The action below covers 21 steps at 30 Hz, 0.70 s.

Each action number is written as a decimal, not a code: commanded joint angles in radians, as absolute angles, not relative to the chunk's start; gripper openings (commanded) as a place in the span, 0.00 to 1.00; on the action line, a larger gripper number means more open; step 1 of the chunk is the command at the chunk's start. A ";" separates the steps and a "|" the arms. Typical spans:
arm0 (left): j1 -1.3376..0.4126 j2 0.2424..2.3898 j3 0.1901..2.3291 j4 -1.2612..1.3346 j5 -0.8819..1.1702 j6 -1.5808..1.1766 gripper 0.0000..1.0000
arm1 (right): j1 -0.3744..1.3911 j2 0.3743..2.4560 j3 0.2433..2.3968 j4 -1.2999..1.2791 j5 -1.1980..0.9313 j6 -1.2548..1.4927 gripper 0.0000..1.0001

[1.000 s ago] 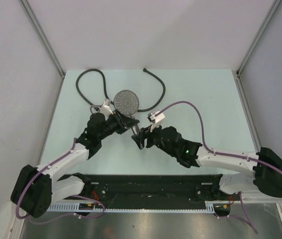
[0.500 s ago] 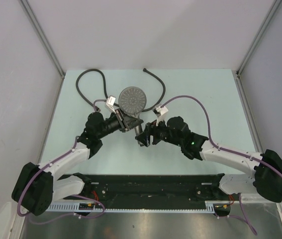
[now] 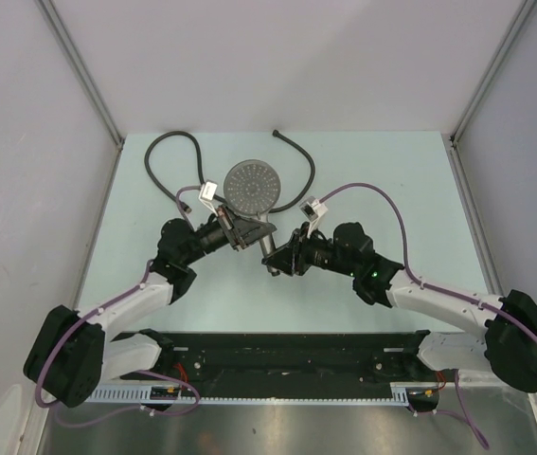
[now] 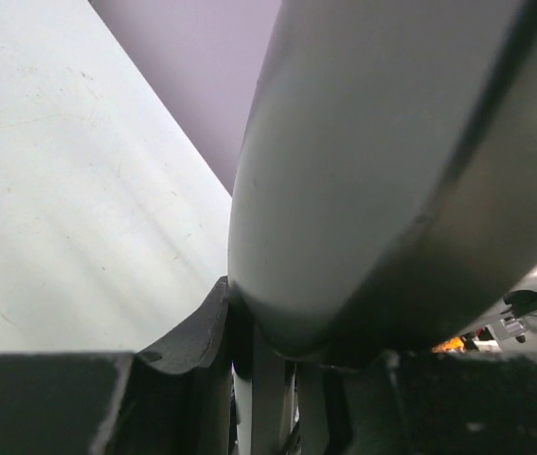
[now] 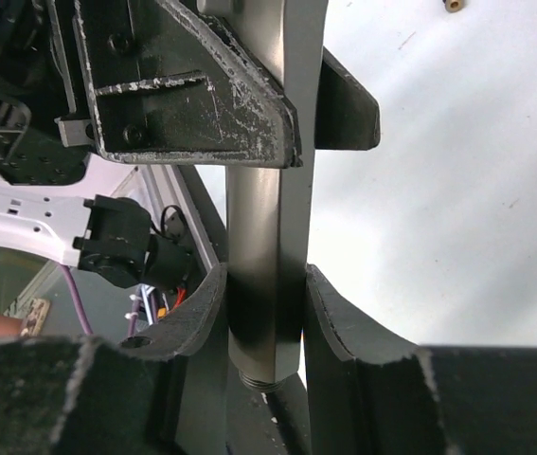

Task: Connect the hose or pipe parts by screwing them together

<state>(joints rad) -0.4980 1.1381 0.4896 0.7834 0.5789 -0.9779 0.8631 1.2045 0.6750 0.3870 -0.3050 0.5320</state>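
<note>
The dark grey shower head (image 3: 250,188) is held above the table, its round dotted face up and its straight handle (image 3: 268,245) slanting toward the near edge. My left gripper (image 3: 242,230) is shut on the handle just under the head, and the head's curved back (image 4: 372,161) fills the left wrist view above that gripper (image 4: 263,322). My right gripper (image 3: 278,259) is shut on the handle's lower part (image 5: 266,237). The threaded tip (image 5: 263,381) sticks out below the fingers (image 5: 192,318). The hose (image 3: 308,171) lies loose on the table behind, held by neither gripper.
The hose makes a second loop (image 3: 157,152) at the back left. Purple cables (image 3: 382,213) arc over both arms. Slanted frame posts (image 3: 83,76) and grey walls bound the table on both sides. The black base rail (image 3: 287,353) runs along the near edge.
My right gripper swung in toward the handle's lower end and its jaws closed on it. The left gripper carried the shower head slightly farther back and to the right.
</note>
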 commanded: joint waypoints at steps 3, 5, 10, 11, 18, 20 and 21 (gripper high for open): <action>-0.517 1.097 0.476 0.992 0.580 -1.054 0.27 | 0.856 1.157 0.646 0.514 -0.356 0.623 0.00; -0.520 1.103 0.476 1.006 0.580 -1.060 0.32 | 0.857 1.152 0.637 0.532 -0.354 0.652 0.00; -0.525 1.100 0.468 1.028 0.554 -1.083 0.40 | 0.857 1.141 0.632 0.549 -0.328 0.670 0.00; -0.528 1.100 0.469 1.029 0.554 -1.086 0.43 | 0.857 1.138 0.632 0.551 -0.322 0.673 0.00; -0.546 1.115 0.466 1.040 0.549 -1.078 0.44 | 0.854 1.137 0.632 0.554 -0.295 0.686 0.00; -0.549 1.127 0.469 1.040 0.549 -1.074 0.36 | 0.854 1.144 0.632 0.555 -0.293 0.687 0.00; -0.551 1.132 0.469 1.040 0.548 -1.072 0.32 | 0.853 1.146 0.632 0.555 -0.295 0.690 0.00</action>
<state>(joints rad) -0.5297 1.1324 0.4644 0.9401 0.5365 -1.0641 0.8600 1.1622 0.6353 0.4969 -0.3279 0.6781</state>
